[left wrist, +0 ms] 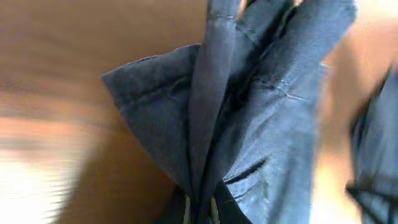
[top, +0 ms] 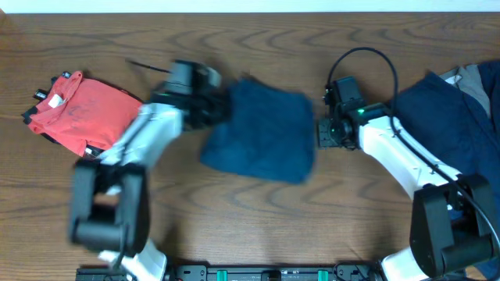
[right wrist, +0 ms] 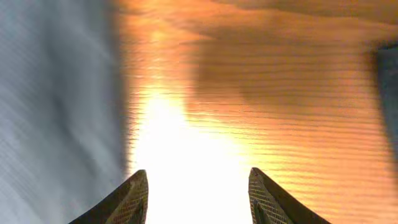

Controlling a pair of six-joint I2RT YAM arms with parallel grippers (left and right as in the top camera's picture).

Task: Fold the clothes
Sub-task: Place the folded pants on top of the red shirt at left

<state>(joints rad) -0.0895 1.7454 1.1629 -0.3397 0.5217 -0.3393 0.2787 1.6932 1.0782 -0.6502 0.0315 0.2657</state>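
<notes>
Your wooden worktop (top: pixel 258 218) fills the overhead view and carries three lots of cloth. The largest is the heap of dark navy clothes (top: pixel 445 117) at your far right edge, partly cut off by the frame, with a strip of paler grey fabric (top: pixel 471 76) showing at its top. Next in size are the navy shorts (top: pixel 262 133), held up by your left hand over the middle of the worktop between your two arms, well apart from the heap. Smaller again is a red garment (top: pixel 86 113), crumpled at your far left beside the left arm's forearm. Your left hand (top: pixel 219 105) sits at the left edge of the shorts. It is blurred from above, but its wrist camera shows folds of navy cloth gathered and pinched at the bottom of the picture, so it is pressed together on the shorts. Your right hand (top: pixel 324 133) is just beside the right edge of the shorts. Its wrist view shows both fingers (right wrist: pixel 140 193) spread with only bare, glaring wood between them and blurred blue-grey cloth off to one side, not touching.
</notes>
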